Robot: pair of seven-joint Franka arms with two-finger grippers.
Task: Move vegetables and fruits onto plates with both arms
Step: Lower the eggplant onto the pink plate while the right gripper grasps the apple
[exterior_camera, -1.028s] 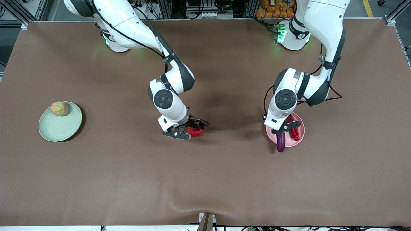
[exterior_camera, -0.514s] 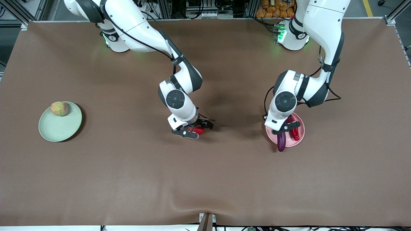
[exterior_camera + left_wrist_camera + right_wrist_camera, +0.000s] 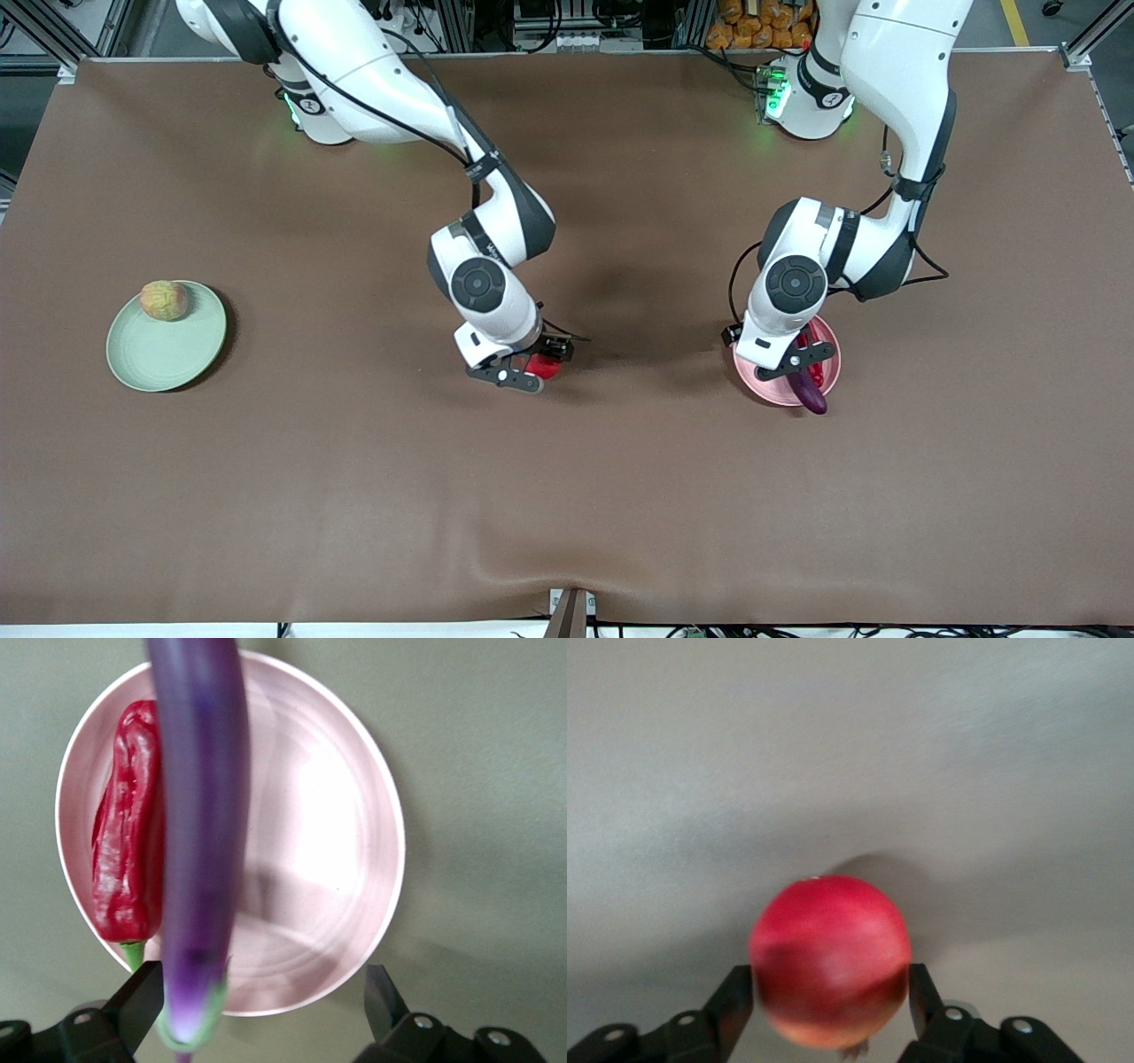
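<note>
The right gripper (image 3: 530, 370) is closing around the red fruit (image 3: 540, 365) at mid-tabletop (image 3: 567, 496). The left gripper (image 3: 266, 1010), fingers spread, has let the eggplant (image 3: 809, 392) swing onto the pink plate (image 3: 764, 386) beside the chili (image 3: 128, 859). Only the red fruit's pickup and green plate (image 3: 159, 354) delivery seem left.

- From here the bench (image 3: 266, 478) looks evenly lit from overhead, with soft shadows pooled under both arms.
- Green glow spills around each base.
- My left wrist view blurs the eggplant (image 3: 199, 842); pale glare lies on the pink plate (image 3: 354, 859).
- The red fruit (image 3: 830, 958) is smeared and soft.
</note>
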